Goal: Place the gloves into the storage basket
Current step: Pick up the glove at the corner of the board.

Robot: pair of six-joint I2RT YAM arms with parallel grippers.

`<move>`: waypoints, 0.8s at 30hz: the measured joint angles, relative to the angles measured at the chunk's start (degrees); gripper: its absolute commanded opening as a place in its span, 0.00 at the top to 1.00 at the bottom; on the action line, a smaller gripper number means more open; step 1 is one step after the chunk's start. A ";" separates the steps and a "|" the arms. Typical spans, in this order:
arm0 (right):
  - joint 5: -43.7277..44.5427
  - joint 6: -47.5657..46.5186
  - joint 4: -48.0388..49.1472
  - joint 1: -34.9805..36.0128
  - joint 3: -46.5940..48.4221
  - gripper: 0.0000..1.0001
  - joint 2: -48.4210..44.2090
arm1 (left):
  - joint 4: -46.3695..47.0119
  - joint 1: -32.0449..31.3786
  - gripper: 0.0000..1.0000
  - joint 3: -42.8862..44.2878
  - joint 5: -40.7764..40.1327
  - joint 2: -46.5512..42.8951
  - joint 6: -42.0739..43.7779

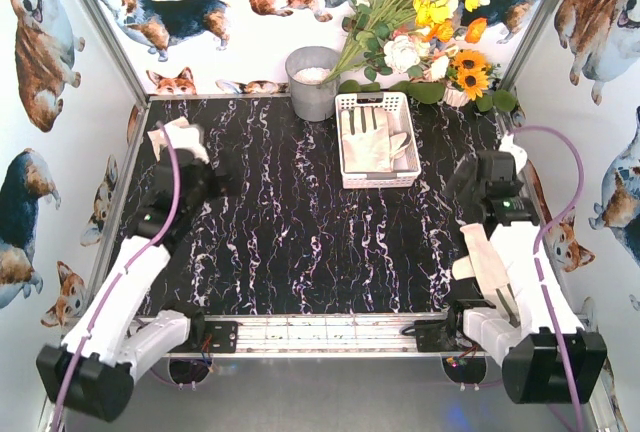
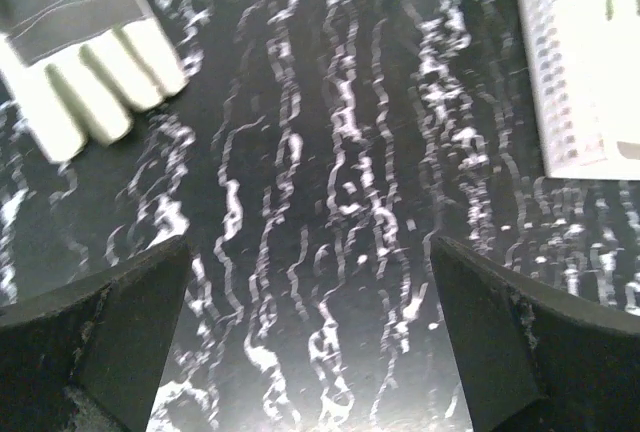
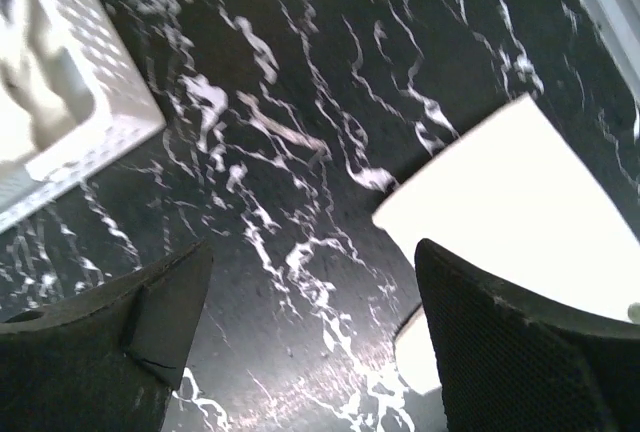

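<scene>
The left gripper (image 2: 310, 292) is hovering wide open and empty near a grey-panelled glove (image 2: 80, 47) at the far-left corner. The right gripper (image 3: 315, 282) (slightly less open, holding nothing) is hanging beside a cream glove (image 1: 490, 257) by the right edge. More gloves (image 1: 368, 140) are lying in the storage basket (image 1: 378, 180) at the far edge.

Gloves (image 1: 372, 140) lie in basket (image 1: 377, 181) right of bucket (image 1: 312, 87); one glove (image 1: 172, 138) far-left, another glove (image 1: 488, 257) near-right.
</scene>
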 measured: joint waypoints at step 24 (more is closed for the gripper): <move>-2.69 1.11 -3.10 -10.69 -3.30 0.35 23.21 | -8.57 3.54 0.00 -9.44 -10.08 -13.40 3.85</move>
